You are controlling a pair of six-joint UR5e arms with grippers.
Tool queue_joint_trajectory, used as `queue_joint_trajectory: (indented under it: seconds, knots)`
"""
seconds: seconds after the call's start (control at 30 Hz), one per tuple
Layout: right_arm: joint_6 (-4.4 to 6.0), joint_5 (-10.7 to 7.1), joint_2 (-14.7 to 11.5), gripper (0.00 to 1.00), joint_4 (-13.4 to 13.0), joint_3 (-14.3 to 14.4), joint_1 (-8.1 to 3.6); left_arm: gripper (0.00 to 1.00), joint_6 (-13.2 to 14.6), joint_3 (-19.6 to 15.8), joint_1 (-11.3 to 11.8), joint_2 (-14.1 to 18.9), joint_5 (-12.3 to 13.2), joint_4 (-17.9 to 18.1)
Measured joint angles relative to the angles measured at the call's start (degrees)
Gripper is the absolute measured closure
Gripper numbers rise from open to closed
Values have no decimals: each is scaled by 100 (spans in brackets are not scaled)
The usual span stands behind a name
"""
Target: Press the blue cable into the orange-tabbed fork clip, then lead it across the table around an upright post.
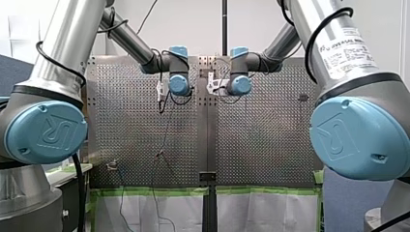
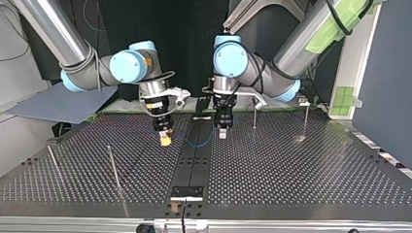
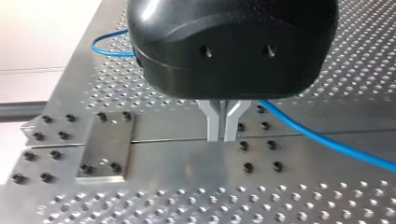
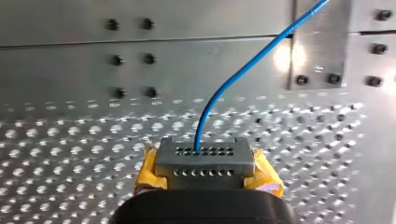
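- Right wrist view: our right gripper [image 4: 204, 161] pinches the thin blue cable [image 4: 233, 78], which leaves ahead toward one o'clock.
- Only the left wrist view shows our left gripper [image 3: 223, 136] pressed together, with the cable trailing off at four o'clock.

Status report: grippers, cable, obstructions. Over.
Right gripper shut on blue cable. Left gripper shut, tips near table. Cable slack between them. Post beside left gripper, not touching.
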Motion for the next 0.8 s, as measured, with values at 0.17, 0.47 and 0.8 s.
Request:
queue_joint_trajectory:
  seconds: [0.17,0.47,0.8]
  knots:
    - [14,2,-91,100,54,-66,-15,100,10,160,-58,28,-94,-73]
    - [29,41,-194,100,168,-204,-40,100,19,503,-156,34,-117,-319]
    - [57,64,-570,100,229,-280,-95,100,12,948,-270,30,-117,-646]
